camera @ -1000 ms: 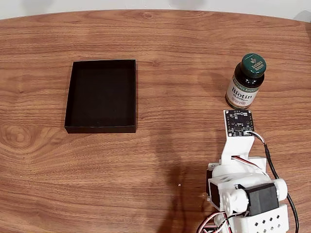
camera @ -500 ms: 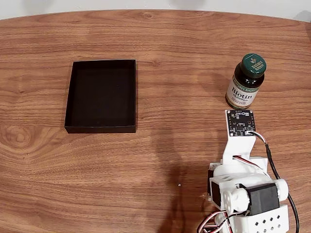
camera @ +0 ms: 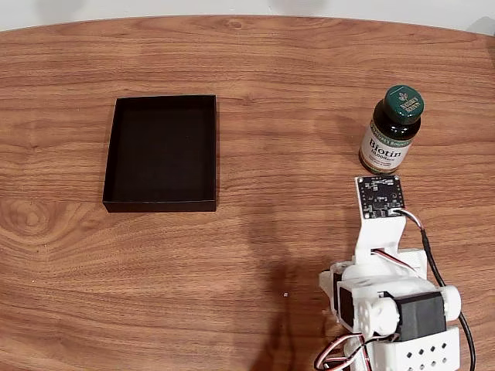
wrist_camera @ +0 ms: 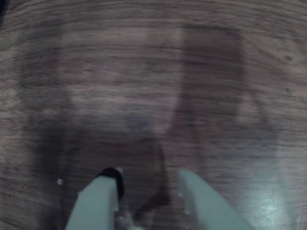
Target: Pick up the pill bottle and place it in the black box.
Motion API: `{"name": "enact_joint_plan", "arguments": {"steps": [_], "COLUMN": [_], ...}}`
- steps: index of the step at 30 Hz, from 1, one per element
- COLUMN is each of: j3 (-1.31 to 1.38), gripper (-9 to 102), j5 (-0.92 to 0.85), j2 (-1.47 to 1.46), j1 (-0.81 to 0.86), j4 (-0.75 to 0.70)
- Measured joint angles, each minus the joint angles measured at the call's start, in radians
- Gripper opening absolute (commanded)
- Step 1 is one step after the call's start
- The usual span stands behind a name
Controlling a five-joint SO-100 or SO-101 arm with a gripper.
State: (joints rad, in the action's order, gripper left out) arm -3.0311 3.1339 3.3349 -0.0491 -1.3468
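Observation:
The pill bottle (camera: pixel 391 130), dark amber with a green cap and a white "Biotin" label, stands upright at the right of the wooden table. At the left lies the black box (camera: pixel 161 153), a shallow open tray with nothing in it. My arm (camera: pixel 384 301) is folded at the bottom right, and its wrist camera board (camera: pixel 379 195) sits just below the bottle without touching it. In the blurred wrist view my gripper (wrist_camera: pixel 147 173) hangs over bare wood, its two pale fingers parted and holding nothing.
The table's far curved edge (camera: pixel 247 18) runs along the top of the fixed view. Bare wood (camera: pixel 294 154) spans the stretch between the bottle and the box. Cables (camera: pixel 437 278) trail along the arm's right side.
The arm's lower body has shifted slightly right at the bottom right. The bottle and the box have not moved.

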Motion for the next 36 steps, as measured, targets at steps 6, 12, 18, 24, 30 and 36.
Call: {"name": "enact_joint_plan", "arguments": {"steps": [6,12,18,24,30,36], "j3": [-0.006,-0.006,-0.006,-0.008,-0.008,-0.008], "gripper": [17,21,25,27,31,36], "j5": [0.017,-0.023,-0.044,-0.043,-0.028,-0.06], "j2": [-0.025,-0.04,-0.104,-0.183,-0.253,-0.308], "j1": [-0.002,-0.018,0.005,0.057,0.1,0.144], "j4": [0.023,0.04,0.117,0.218,0.331,0.48]}}
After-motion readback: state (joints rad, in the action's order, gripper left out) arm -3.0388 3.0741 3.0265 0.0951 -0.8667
